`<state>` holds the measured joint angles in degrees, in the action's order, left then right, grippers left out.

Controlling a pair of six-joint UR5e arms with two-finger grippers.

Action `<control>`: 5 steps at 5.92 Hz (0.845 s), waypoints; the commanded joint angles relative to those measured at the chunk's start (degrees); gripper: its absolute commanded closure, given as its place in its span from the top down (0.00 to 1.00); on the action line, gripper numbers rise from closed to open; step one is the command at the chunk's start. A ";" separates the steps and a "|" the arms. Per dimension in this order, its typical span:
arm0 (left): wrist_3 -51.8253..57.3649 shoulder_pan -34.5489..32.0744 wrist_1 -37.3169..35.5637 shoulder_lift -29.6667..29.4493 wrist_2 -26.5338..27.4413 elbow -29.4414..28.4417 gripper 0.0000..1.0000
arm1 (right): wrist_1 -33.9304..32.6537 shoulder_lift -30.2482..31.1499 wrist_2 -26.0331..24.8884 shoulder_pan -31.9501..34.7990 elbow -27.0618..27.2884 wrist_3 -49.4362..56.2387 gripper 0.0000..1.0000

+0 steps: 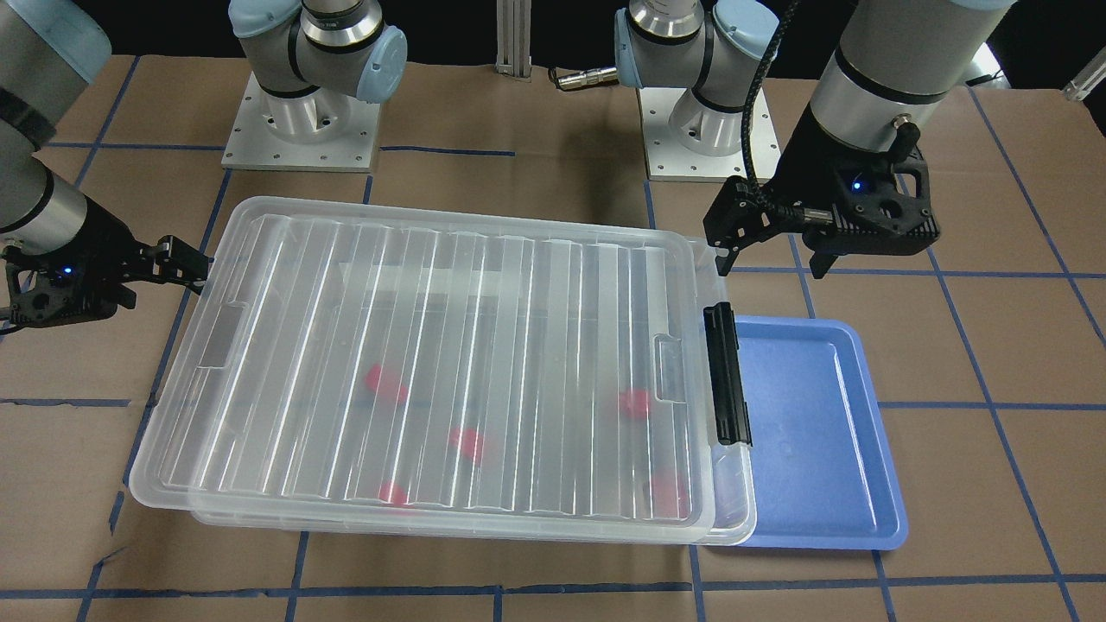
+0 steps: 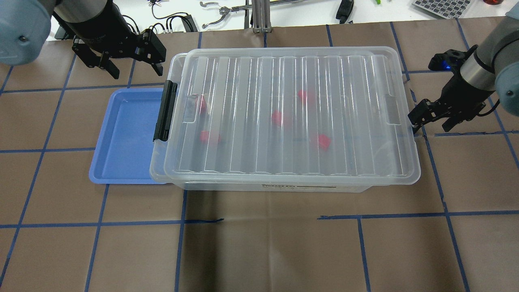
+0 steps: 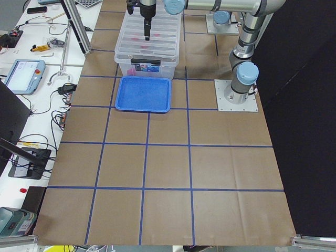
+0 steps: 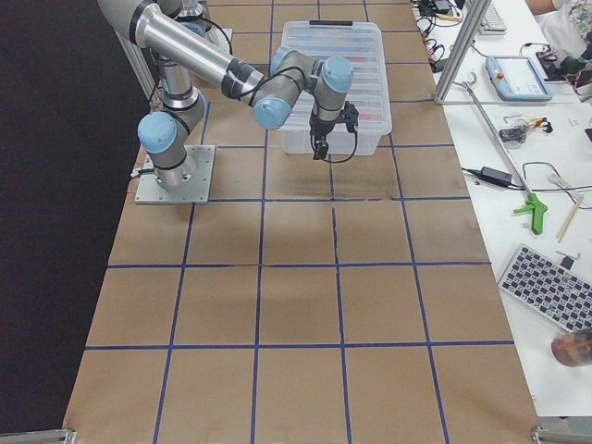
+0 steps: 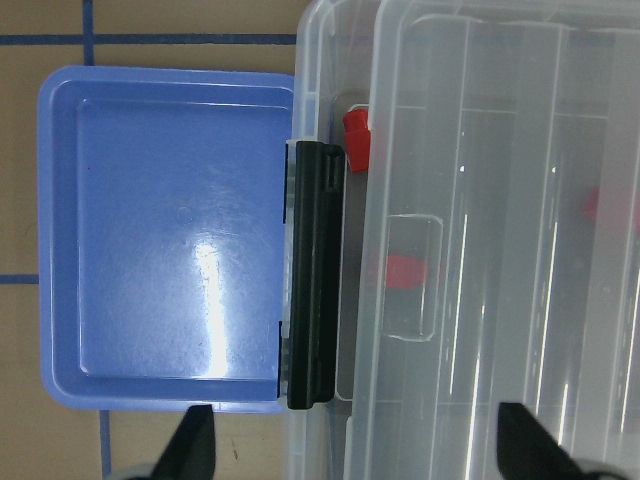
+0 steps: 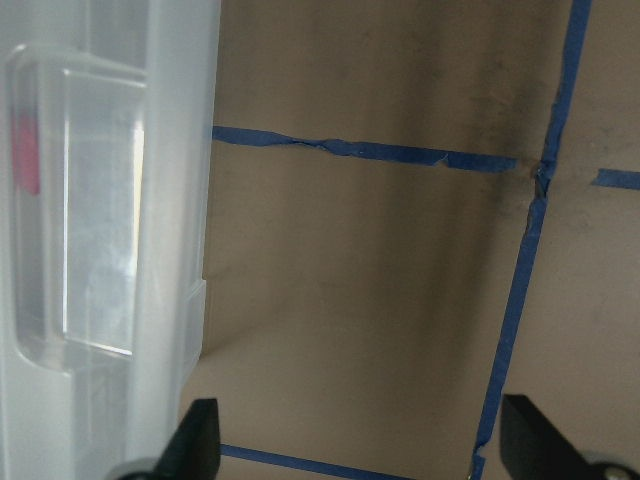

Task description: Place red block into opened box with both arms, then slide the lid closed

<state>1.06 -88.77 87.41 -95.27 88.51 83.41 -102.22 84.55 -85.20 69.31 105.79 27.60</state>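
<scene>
The clear box (image 2: pixel 267 186) lies across the table with its ribbed lid (image 2: pixel 292 81) covering nearly all of it. A narrow gap stays uncovered at the black latch (image 2: pixel 164 111) end. Several red blocks (image 2: pixel 323 141) show blurred through the lid, and one red block (image 5: pixel 355 138) sits in that gap. My left gripper (image 2: pixel 137 73) hangs open and holds nothing, above the table by the box's far latch-end corner. My right gripper (image 2: pixel 432 125) is open at the lid's opposite short end, one fingertip close to the lid's rim. I cannot tell whether it touches.
A blue tray (image 2: pixel 125 134) lies flat against the latch end of the box, partly tucked under it, with nothing in it. Brown paper with blue tape lines covers the table (image 2: pixel 259 243). The arm bases (image 1: pixel 298 130) stand behind the box.
</scene>
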 commanded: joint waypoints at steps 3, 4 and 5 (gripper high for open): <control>0.00 0.09 -0.04 0.00 0.00 0.00 0.98 | -0.09 0.17 1.10 0.39 -1.19 0.00 1.00; 0.00 0.09 -0.04 0.09 0.00 0.00 0.98 | 0.00 2.96 -0.91 0.48 -3.64 0.00 1.00; 0.00 0.17 -0.04 0.00 0.00 0.00 0.98 | 3.22 6.30 -1.10 1.00 -6.80 -0.35 1.00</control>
<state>1.05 -88.65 87.36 -95.24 88.51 83.41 -101.15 87.99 -85.71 69.94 101.70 27.48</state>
